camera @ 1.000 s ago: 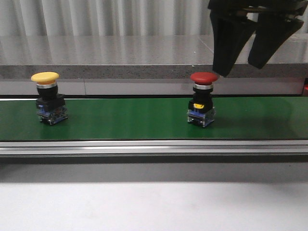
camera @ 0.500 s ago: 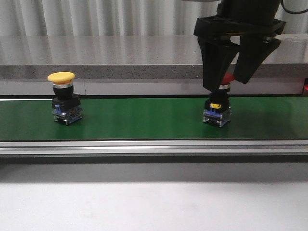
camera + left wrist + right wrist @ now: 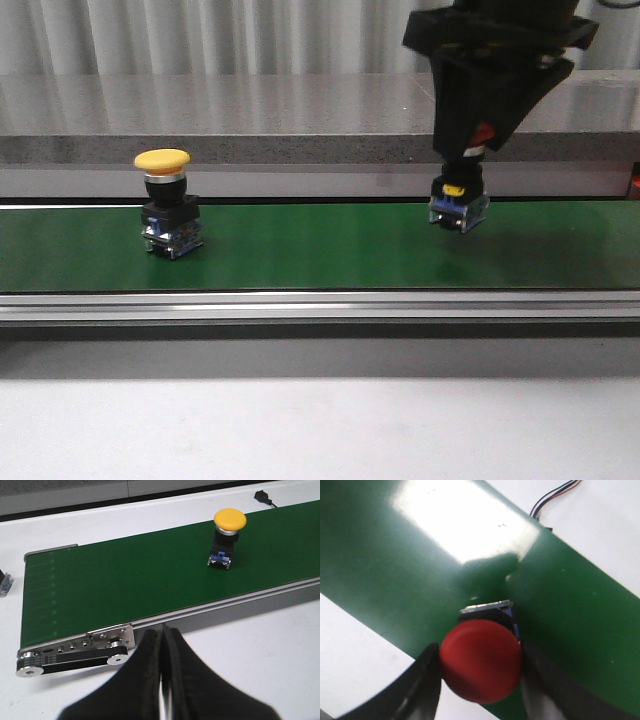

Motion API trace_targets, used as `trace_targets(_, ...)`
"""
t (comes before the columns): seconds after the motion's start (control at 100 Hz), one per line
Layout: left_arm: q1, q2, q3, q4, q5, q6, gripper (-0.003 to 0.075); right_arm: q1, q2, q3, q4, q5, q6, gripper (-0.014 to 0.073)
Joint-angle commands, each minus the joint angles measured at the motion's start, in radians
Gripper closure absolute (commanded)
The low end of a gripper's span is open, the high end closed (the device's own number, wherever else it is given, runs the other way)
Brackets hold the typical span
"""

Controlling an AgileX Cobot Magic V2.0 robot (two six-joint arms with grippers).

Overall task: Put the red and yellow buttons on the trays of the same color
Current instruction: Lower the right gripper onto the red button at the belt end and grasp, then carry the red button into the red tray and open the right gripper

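The red button [image 3: 481, 660] is clamped by its cap between the fingers of my right gripper [image 3: 480, 682]. In the front view the gripper [image 3: 470, 150] hides most of the cap, and the button's black and blue body [image 3: 459, 205] hangs just above the green belt [image 3: 320, 250] at the right. The yellow button [image 3: 163, 160] stands upright on the belt at the left, also seen in the left wrist view [image 3: 229, 520]. My left gripper [image 3: 162, 635] is shut on nothing, over the white table near the belt's end. No trays are in view.
An aluminium rail [image 3: 320, 305] runs along the belt's front edge, and a grey stone ledge [image 3: 250, 150] lies behind it. The belt's roller end [image 3: 75, 650] sits close to the left fingers. A cable [image 3: 555, 495] lies on the white table beyond the belt.
The yellow button has ridden rightward on the belt. My right gripper came down, shut on the red button's cap and raised it slightly.
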Motion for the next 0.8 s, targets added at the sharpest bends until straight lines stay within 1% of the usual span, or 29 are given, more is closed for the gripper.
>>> trace_targets(0.0,-0.007,0.002,-0.027,-0.011,-0.064,0.001,0.0740,-0.045,-0.085,-0.035,-0.022,-0.037,0.046,0.0408)
trace_targets(0.09,-0.007,0.002,-0.027,-0.011,-0.064,0.001,0.0740,-0.097,-0.116,-0.035,-0.054,-0.035,0.093,0.0408)
trace_targets(0.21,-0.007,0.002,-0.027,-0.011,-0.064,0.001,0.0740,-0.192,-0.149,-0.035,-0.092,-0.028,0.139,0.0408)
trace_targets(0.46,-0.007,0.002,-0.027,-0.011,-0.064,0.001,0.0740,-0.407,-0.169,-0.035,-0.094,-0.009,0.150,0.0408)
trace_targets(0.63,-0.007,0.002,-0.027,-0.011,-0.064,0.001,0.0740,-0.562,-0.168,-0.035,-0.094,-0.031,0.202,0.0408)
trace_targets(0.79,-0.007,0.002,-0.027,-0.011,-0.064,0.001,0.0740,-0.675,-0.157,-0.035,-0.094,-0.058,0.221,0.0408)
